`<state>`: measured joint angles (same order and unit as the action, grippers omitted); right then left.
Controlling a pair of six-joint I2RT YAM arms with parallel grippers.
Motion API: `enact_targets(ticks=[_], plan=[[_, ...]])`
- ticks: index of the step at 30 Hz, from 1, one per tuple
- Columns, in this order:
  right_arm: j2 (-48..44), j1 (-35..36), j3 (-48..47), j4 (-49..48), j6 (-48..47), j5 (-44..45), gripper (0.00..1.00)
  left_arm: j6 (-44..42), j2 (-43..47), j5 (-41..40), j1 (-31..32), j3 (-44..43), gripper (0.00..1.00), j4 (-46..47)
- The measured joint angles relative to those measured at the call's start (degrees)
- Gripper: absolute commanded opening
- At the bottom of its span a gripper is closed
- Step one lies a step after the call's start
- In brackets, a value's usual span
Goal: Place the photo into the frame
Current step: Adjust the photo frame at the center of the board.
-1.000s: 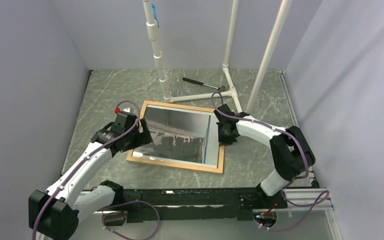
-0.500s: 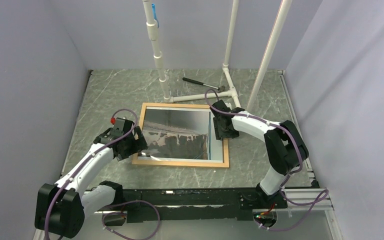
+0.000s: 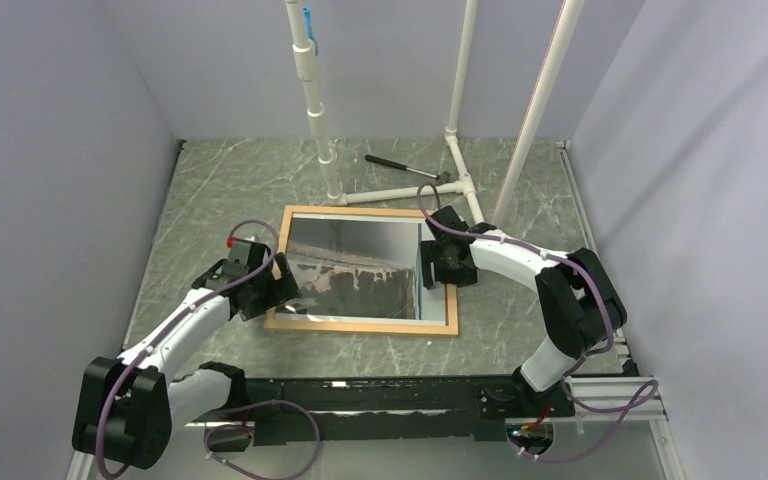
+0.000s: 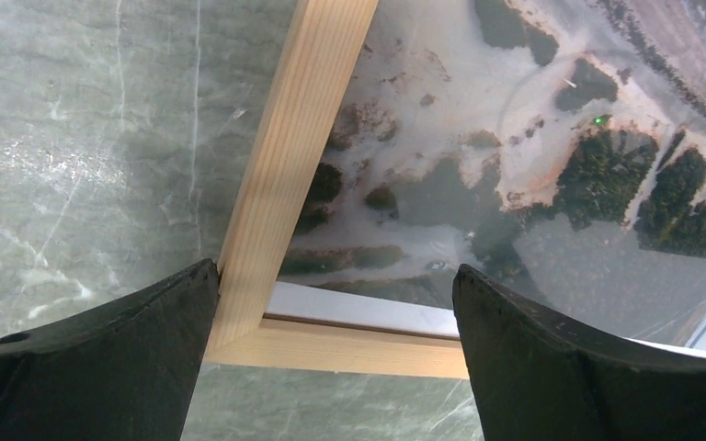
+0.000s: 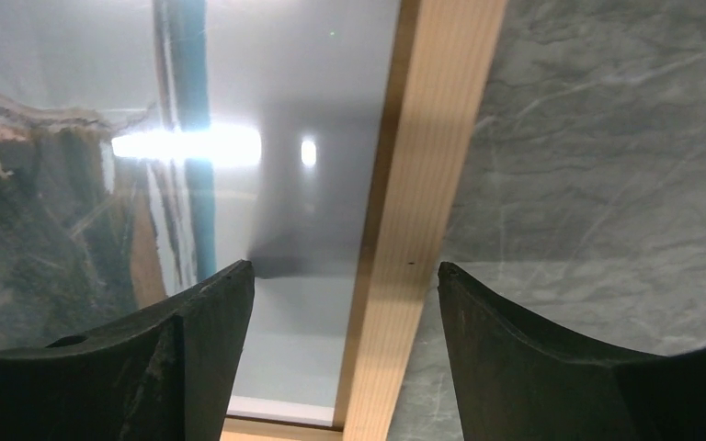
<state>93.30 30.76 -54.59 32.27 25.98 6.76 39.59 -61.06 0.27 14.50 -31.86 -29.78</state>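
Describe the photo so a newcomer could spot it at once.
On the grey marbled table, near its middle, lies a light-wood frame. The photo is the glossy sheet within its borders. It shows a grey-blue top over a dark brown patch and a blue stripe near its right edge, unlike the plain tan wood around it.

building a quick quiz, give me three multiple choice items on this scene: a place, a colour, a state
1. Where is the photo? A lying inside the frame B in a drawer C held up in the air
2. The frame's colour? A black B light wood C red
3. The left gripper is? A open, empty B shut on the photo C shut on the frame
Answers: 1 A, its border meets the frame's inner corner; 2 B, tan grain shows; 3 A, jaws wide apart.
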Motion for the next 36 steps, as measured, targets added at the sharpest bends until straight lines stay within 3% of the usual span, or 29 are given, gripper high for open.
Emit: enact_targets(ticks=[11, 16, 21, 27, 36], plan=[[0.28, -1.25, -0.17, -0.48, 0.02, -2.4, 0.77, 0.63, -2.4, 2.34, -0.9, 3.23, 0.85, 4.74], [0.83, -2.32, -1.07, -0.17, 0.0, -2.38, 0.8, 2.21, -0.55, 4.02, -0.85, 4.2, 0.99, 5.27], [-0.24, -2.23, -1.4, 0.37, 0.17, -2.34, 0.87, 3.15, -0.26, 3.65, -0.5, 3.58, 0.99, 2.84], [-8.83, -2.16, -1.18, 0.52, 0.26, -1.88, 0.91, 3.06, 2.86, 2.01, -0.39, 2.38, 0.99, -1.25], [-27.69, -2.16, 6.32, -3.39, 1.2, -1.16, 0.95, 0.85, 17.66, 3.13, -0.39, -0.31, 0.99, -0.35]])
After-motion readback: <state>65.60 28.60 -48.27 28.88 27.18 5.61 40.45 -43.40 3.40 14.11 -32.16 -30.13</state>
